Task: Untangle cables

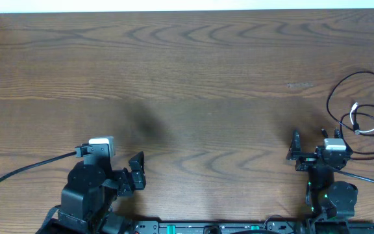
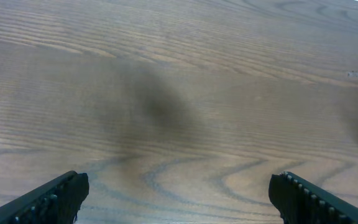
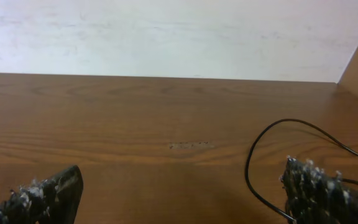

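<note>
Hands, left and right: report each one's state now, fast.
Left black two-finger hand: open, holding nothing.
Right black two-finger hand: open, holding nothing; thin black cable lies near it.

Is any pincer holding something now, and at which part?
Nothing is held. The left pincer and the right pincer are open and empty; the cables lie loose nearby.

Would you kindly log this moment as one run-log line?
left gripper: open, empty | right gripper: open, empty | black cable, white cable: overlapping far right, untouched
</note>
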